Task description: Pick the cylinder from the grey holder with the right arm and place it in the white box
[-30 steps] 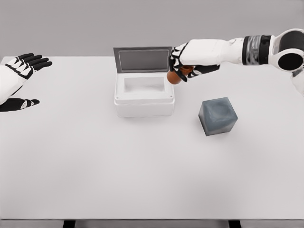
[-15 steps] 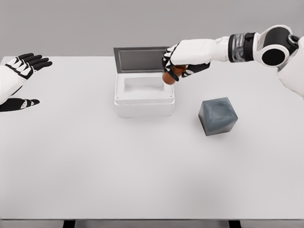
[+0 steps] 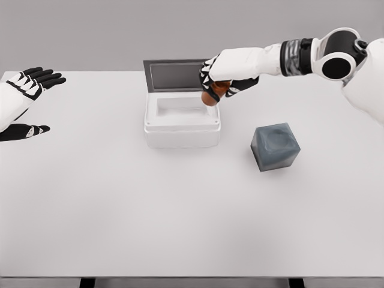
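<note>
My right hand (image 3: 217,84) is shut on a small reddish-brown cylinder (image 3: 210,98), whose lower end pokes out beneath the fingers. It hovers over the right rim of the white box (image 3: 182,129), whose grey lid (image 3: 177,75) stands open at the back. The grey holder (image 3: 275,146) sits on the table to the right of the box, with nothing visible in it. My left hand (image 3: 27,96) rests open at the table's far left edge.
The white table (image 3: 180,210) stretches wide in front of the box and holder. The right forearm (image 3: 282,59) reaches in from the upper right, above the table behind the holder.
The right hand has carried the cylinder leftward, from beside the box's right wall to above its right rim. The left hand has not moved.
</note>
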`<action>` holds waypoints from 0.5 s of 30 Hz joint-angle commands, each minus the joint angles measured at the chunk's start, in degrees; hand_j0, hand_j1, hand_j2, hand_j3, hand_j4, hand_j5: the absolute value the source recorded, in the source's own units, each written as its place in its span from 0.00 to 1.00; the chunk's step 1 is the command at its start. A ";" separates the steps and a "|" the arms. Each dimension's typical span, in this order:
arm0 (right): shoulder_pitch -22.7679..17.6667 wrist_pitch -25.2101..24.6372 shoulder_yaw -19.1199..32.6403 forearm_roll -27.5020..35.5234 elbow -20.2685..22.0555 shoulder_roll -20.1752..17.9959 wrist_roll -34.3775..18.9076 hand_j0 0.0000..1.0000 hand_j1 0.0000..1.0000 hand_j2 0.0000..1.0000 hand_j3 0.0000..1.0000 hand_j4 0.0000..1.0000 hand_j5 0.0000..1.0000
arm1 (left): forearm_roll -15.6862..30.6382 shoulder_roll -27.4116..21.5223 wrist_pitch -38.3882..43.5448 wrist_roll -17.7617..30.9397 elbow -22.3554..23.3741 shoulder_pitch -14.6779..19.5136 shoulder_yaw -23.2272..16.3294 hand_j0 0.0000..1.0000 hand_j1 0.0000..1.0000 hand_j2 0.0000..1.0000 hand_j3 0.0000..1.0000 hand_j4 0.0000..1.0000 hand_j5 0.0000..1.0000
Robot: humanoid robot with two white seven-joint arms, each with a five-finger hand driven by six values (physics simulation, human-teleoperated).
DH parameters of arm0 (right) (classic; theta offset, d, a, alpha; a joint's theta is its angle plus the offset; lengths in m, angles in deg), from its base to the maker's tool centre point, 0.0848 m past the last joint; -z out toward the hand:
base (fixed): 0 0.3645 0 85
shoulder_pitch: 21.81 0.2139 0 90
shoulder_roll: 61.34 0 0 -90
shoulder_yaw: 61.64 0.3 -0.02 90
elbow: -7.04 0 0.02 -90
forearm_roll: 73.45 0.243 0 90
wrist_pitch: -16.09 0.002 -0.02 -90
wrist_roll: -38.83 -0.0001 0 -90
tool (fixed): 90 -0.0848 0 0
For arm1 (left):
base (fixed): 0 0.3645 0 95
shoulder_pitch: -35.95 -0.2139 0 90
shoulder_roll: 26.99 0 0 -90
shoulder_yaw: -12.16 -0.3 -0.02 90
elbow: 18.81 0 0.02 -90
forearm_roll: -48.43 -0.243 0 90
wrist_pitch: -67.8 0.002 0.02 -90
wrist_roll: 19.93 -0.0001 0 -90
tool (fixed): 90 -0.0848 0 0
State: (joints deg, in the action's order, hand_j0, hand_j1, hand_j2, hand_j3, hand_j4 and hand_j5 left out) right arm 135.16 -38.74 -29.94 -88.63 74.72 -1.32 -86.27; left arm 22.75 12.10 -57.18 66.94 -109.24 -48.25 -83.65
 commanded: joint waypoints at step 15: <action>0.18 -0.16 0.03 -0.56 -0.09 0.62 0.10 0.26 0.26 0.26 0.26 0.26 0.26 | 0.46 0.02 -0.02 -0.04 -0.01 0.00 0.01 1.00 1.00 1.00 1.00 1.00 1.00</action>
State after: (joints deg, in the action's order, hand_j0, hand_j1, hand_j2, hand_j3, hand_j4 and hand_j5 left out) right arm 135.34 -38.74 -30.00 -89.40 74.60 -0.72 -86.27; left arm 22.80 12.17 -57.18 66.94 -109.24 -48.25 -83.65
